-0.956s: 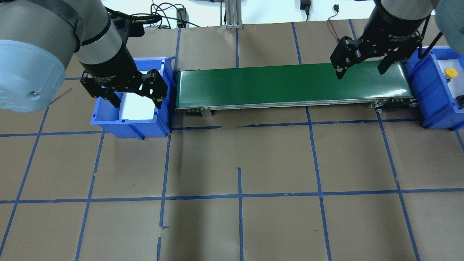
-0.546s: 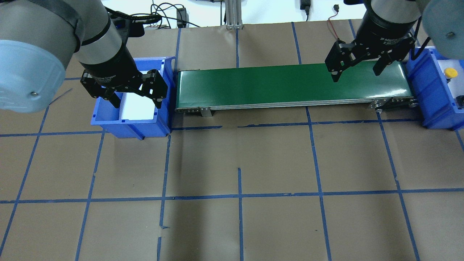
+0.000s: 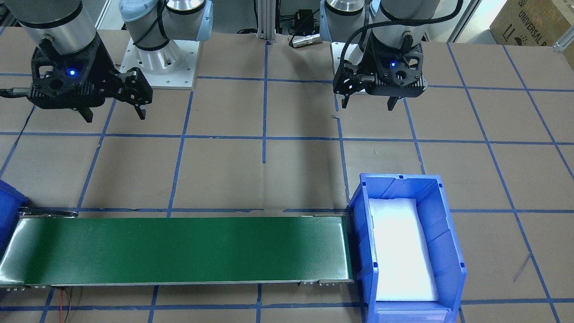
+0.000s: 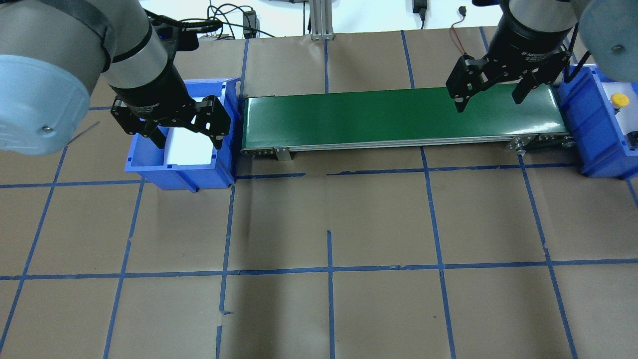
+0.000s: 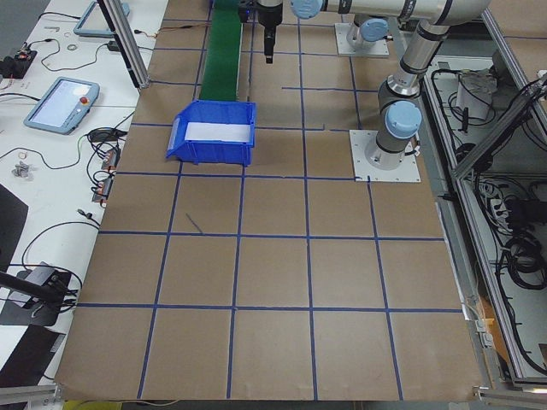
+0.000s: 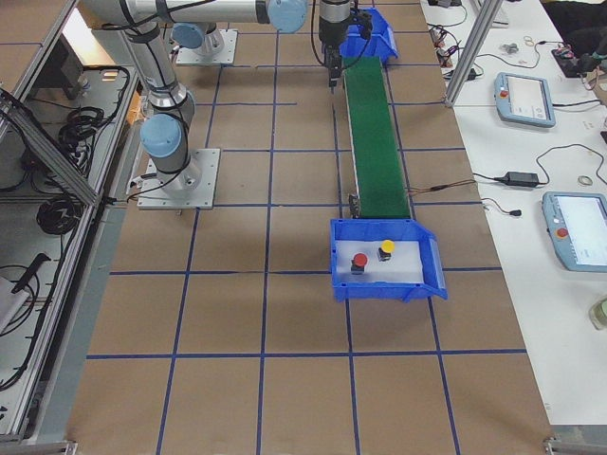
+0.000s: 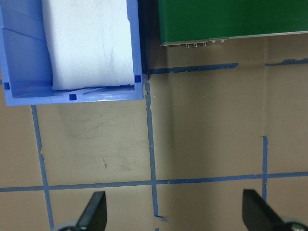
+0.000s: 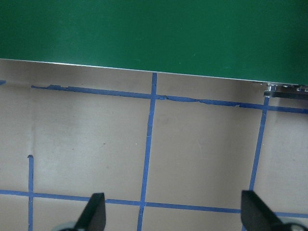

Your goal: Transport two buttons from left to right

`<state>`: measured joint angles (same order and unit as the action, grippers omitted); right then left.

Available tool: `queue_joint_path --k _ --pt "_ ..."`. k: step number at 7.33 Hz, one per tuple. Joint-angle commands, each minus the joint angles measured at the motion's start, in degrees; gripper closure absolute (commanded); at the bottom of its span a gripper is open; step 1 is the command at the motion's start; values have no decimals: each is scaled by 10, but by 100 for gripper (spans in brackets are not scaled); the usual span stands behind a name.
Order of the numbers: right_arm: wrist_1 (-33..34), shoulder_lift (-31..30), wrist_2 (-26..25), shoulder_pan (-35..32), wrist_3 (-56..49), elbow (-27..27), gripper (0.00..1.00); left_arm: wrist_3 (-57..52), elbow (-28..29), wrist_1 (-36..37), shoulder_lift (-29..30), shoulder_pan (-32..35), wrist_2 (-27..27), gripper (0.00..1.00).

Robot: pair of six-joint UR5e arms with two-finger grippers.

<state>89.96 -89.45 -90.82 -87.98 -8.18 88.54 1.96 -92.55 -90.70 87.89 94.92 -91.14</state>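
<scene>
The yellow-capped button (image 4: 619, 99) and the red-capped button (image 6: 359, 260) sit on white foam in the blue bin (image 4: 583, 124) at the conveyor's right end. The right side view shows the yellow one (image 6: 386, 247) beside the red one. My right gripper (image 4: 488, 103) hangs open and empty over the table on my side of the belt's right part, left of that bin. My left gripper (image 4: 188, 143) is open and empty above the table on my side of the other blue bin (image 4: 149, 169) at the belt's left end. That bin holds only white foam (image 3: 399, 251). Both wrist views show spread, empty fingers (image 7: 94, 211) (image 8: 94, 211).
A green conveyor belt (image 4: 398, 117) runs between the two bins. The table is brown paper with a blue tape grid (image 4: 329, 269). Cables and an aluminium post (image 4: 319, 20) stand at the far edge. The arm bases (image 3: 157, 58) are on the robot's side.
My right gripper has shifted a little to the left over the table beside the belt, still open. The left gripper and the buttons have not moved.
</scene>
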Motion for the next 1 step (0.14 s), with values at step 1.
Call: queue_joint_path --k 1 --pt "-3 1 0 0 1 -1 0 1 0 0 0 0 0 0"
